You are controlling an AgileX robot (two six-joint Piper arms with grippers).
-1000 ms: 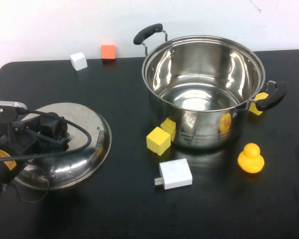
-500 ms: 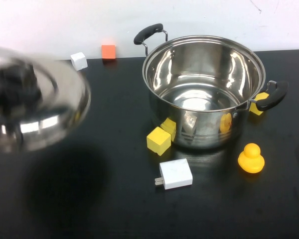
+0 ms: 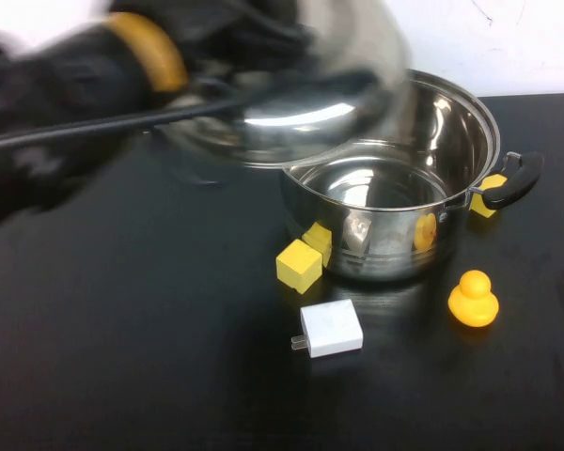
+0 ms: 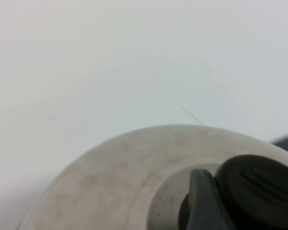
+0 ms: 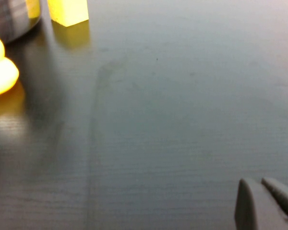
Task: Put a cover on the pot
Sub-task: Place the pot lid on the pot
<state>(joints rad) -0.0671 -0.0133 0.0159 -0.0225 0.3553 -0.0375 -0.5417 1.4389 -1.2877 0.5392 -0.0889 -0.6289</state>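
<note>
The left gripper [image 3: 263, 42] holds the lid [image 3: 291, 103] by its knob [image 4: 252, 191], clamped on it. The pot [image 3: 395, 178] sits just below and beyond. Polished steel looks slick and rigid, so the knob is the sane grab point. Only the wrist view shows that knob. The right gripper [image 5: 266, 199], fingers together, hangs over the table [image 5: 182, 105] away from the duck [image 5: 0, 67].

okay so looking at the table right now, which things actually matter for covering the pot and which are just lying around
Part of the job:
- pot, open, on the table
- lid, carried above the pot's left rim
- left gripper, at the lid's knob

Just lying about:
- yellow block by the pot's front
- second yellow block by the right handle
- white charger
- yellow duck
- right gripper, parked low over bare table
</note>
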